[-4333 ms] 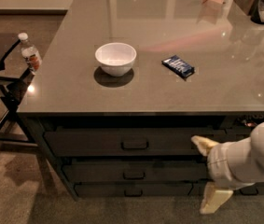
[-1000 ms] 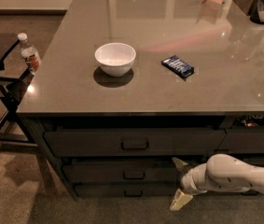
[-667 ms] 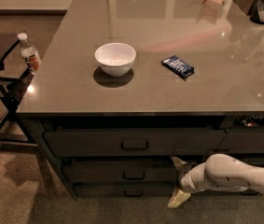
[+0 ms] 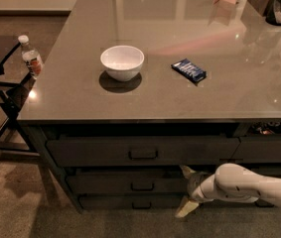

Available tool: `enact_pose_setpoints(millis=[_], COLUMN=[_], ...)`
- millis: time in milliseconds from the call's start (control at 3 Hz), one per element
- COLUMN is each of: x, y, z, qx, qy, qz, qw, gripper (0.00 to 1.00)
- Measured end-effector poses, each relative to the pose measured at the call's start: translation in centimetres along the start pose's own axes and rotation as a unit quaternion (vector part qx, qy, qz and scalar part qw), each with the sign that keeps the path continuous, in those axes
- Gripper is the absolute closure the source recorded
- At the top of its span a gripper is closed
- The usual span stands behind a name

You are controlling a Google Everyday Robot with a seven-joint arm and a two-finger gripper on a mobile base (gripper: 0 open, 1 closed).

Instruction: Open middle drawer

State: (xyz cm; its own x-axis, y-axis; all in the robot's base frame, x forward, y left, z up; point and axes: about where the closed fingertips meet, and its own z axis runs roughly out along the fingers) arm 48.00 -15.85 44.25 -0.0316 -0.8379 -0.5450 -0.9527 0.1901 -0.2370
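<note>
Three wide drawers sit stacked under the near edge of the grey counter (image 4: 80, 98). The middle drawer (image 4: 105, 183) is the second one down, with one small loop handle (image 4: 142, 186) at its centre; its front looks flush with the stack. One gripper (image 4: 185, 191) sits at that drawer's right end, well right of the handle, and its two pale fingers (image 4: 186, 171) are spread wide apart, one high and one low, holding nothing. Whether they touch the drawer front I cannot tell. The white arm (image 4: 244, 185) reaches in from the right.

On the counter are one white bowl (image 4: 122, 62) and, to its right, one dark blue packet (image 4: 188, 70) – near each other, not touching. One water bottle (image 4: 31, 58) stands upright just off the counter's left edge.
</note>
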Motion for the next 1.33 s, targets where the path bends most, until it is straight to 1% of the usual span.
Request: enact_pose_setpoints(millis=[667, 1000, 1333], x=[0.4, 0.2, -0.1], y=[-0.3, -0.9, -2.1], z=[2.0, 2.4, 2.4], qx=[0.017, 0.034, 0.053], qy=[-0.006, -0.013, -0.018], qz=[0.004, 0.004, 0.004], qw=[0.9998, 0.9993, 0.9984], gripper=[0.0, 0.0, 0.0])
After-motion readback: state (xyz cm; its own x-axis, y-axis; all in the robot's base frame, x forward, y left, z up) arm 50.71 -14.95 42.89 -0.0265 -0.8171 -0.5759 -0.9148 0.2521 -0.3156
